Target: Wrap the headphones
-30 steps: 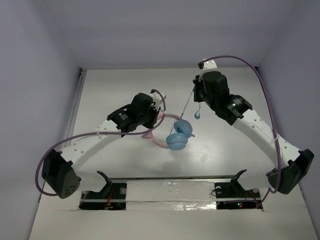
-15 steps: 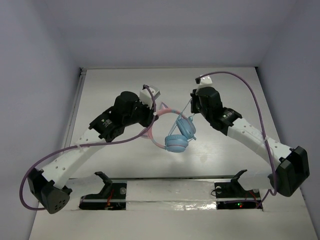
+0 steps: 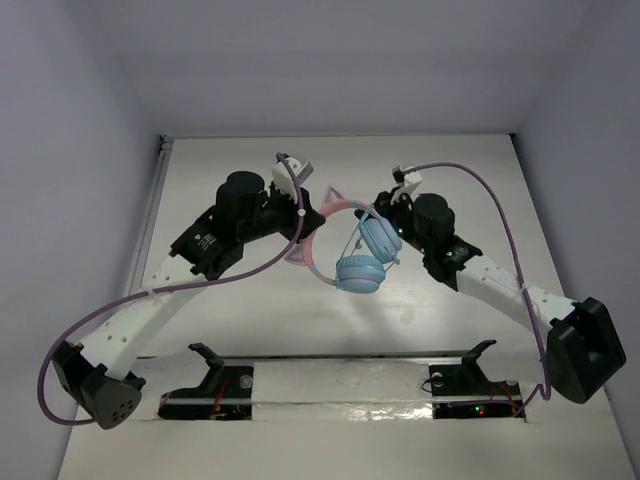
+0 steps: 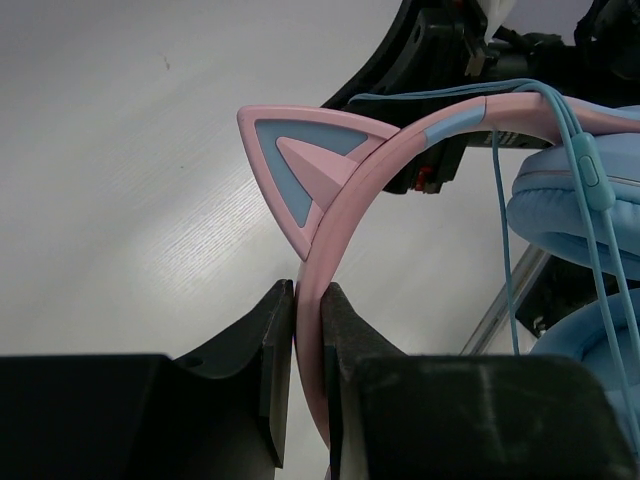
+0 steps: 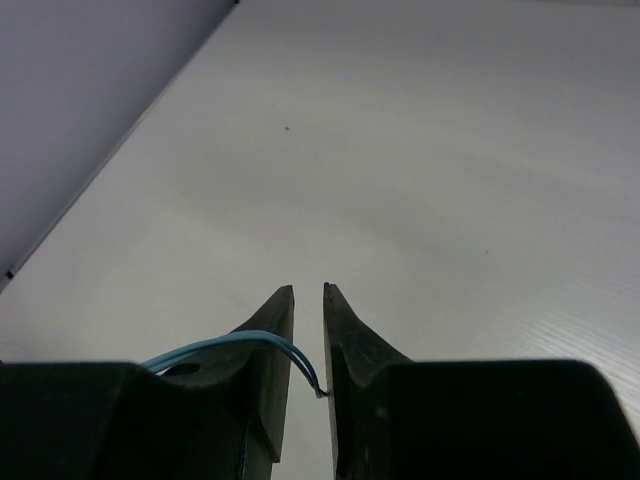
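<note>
Two hands, one item, both engaged over the middle of the desk [image 3: 230, 320].

Item: headphones [image 3: 360, 272], small, apparently hanging clear of the desk between your arms. Pink headband [image 4: 365, 170] with a cat ear [image 4: 300, 165]. Two light blue ear cups [image 3: 377, 238] are dangling below the band, one above the other in the top view. Thin blue cable [image 4: 503, 230] is carrying an inline control [image 4: 590, 172].

Left hand [image 4: 308, 300]: jaws are pressing flat on the headband just below the cat ear, gripping it edge-on.

Right hand [image 5: 307, 292]: jaws are standing nearly together, with a strand of the cable lying loose over one finger and into the gap. It is sitting just beside the upper ear cup.

Handling (judged): you are carrying a light load. The band is looking like springy plastic, stiff enough to serve as the anchor but smooth enough to twist in the jaws. The cable is limp and thin, likely to slip from a narrow pinch and to kink if tugged hard. Take the band for holding and the cable's free run for winding; leave the padded cups alone.

Room: open desk is lying on every side of the item, widest toward the back wall [image 3: 330, 70]. Side walls [image 3: 70, 220] are standing well apart from both hands. The purple arm lead [image 3: 480, 178] is arching over the right wrist, so be watching it while circling.
</note>
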You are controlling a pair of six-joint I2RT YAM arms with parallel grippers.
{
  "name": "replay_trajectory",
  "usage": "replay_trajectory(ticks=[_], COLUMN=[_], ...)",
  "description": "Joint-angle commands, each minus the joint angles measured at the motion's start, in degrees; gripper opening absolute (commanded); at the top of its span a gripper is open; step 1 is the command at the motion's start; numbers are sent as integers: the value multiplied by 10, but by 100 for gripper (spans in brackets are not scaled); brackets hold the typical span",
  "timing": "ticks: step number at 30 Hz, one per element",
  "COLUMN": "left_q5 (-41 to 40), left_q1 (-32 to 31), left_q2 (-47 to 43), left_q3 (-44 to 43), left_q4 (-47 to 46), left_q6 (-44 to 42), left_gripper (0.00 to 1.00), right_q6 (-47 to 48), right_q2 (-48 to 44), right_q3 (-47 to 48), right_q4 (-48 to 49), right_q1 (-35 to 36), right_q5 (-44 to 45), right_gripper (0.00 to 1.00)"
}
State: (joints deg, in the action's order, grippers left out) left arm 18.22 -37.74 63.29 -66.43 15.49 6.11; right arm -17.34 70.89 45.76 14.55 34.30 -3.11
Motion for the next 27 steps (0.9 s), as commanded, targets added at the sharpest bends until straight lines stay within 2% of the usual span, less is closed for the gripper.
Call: replay_trajectory(ticks=[1,9,14,22,27], left_q5=[27,27,7,-69,-61], left_q1=[4,4,4,9,9], left_q2=[-22,-30,-28,-28,-19], left_q3=[-41,-55,-65,-102,-120], left_q4=[-86,-101,-96,-78,-71], left_q6=[53,79,90,115,114], left_gripper=[0,0,0,0,0], right_q6=[-24,-58,-56,-74,-73], right_q2=[2,59,71,67,70], right_q3=[-15,-33,-37,-77,-95], right_q4=[135,220,228,239,244], right_q1=[-16,-16,-16,-16,-16], right_q5=[-83,-126,-115,-110,-108], right_gripper=[25,27,29,28,30])
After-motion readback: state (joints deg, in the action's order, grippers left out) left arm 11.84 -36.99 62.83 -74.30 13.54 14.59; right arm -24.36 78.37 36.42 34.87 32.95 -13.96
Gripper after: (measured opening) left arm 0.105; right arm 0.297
